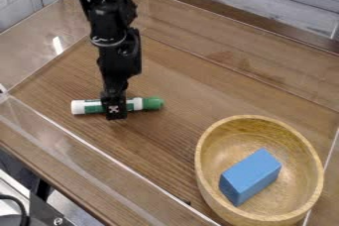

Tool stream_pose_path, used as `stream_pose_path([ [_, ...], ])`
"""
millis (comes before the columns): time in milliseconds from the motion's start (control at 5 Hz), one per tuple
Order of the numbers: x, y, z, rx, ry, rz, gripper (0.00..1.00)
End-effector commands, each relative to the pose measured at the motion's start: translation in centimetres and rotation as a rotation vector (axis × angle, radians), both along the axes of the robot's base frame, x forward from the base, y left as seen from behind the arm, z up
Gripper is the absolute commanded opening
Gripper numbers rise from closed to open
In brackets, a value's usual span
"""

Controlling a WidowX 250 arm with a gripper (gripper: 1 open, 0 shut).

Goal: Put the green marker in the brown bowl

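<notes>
The green marker [139, 103] lies flat on the wooden table, its white barrel pointing left and its green cap to the right. My gripper [115, 108] points straight down over the marker's middle, open, with its dark fingers on either side of the barrel and low at table level. The middle of the marker is hidden behind the fingers. The brown bowl [212, 141] sits at the lower right, well apart from the gripper.
A blue rectangular block [251, 177] lies inside the bowl. Clear plastic walls [27, 121] fence the table on the left and front. The black arm [106, 17] reaches down from the upper left.
</notes>
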State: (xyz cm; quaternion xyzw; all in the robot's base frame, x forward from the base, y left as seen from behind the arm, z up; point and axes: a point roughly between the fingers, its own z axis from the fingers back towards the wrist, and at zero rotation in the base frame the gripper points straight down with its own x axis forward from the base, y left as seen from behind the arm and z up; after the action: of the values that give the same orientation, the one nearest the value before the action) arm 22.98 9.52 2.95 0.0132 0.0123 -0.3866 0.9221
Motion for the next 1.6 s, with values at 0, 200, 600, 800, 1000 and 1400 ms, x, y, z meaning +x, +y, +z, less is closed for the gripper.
stream_pose_path([
  [0, 0.3, 0.6, 0.3, 0.005, -0.033, 0.012, 0.0],
  [200, 0.1, 0.6, 0.2, -0.002, -0.033, 0.014, 0.0],
  [600, -0.5, 0.7, 0.7, -0.02, -0.02, 0.035, 0.0],
  [800, -0.7, 0.7, 1.0, -0.028, -0.012, 0.044, 0.0],
  [1000, -0.9, 0.7, 1.4, -0.036, -0.008, 0.051, 0.0],
  [1400, -0.8, 0.5, 2.5, -0.04, 0.004, 0.078, 0.0],
])
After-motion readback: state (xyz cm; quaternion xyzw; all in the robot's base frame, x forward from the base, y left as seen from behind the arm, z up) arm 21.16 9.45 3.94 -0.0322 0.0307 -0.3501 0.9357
